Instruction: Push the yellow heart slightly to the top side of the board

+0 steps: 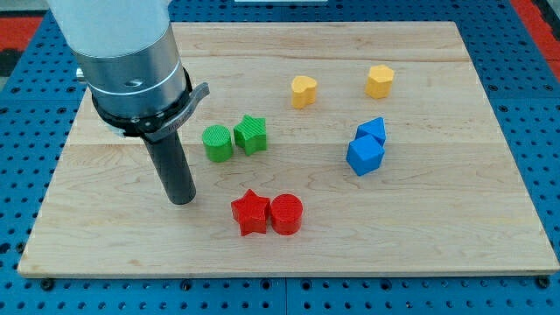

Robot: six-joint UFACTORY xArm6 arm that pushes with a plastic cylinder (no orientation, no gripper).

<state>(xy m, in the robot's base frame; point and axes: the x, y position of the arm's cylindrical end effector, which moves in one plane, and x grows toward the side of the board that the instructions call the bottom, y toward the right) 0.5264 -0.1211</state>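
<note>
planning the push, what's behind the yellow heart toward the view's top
Only bare board shows above the yellow heart, up to the top edge. Nothing there is covered. My tip sits far off at the view's lower left.

Arm [114, 44] cut off by the view's top edge; board's [490, 262] bottom edge fully in view near the view's bottom.

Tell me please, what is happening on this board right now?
A robot arm with a dark rod is to push the yellow heart a little toward the view's top. My tip rests on the wooden board, left of the red star and below the green cylinder, touching no block. The heart is far off, up and right.
</note>
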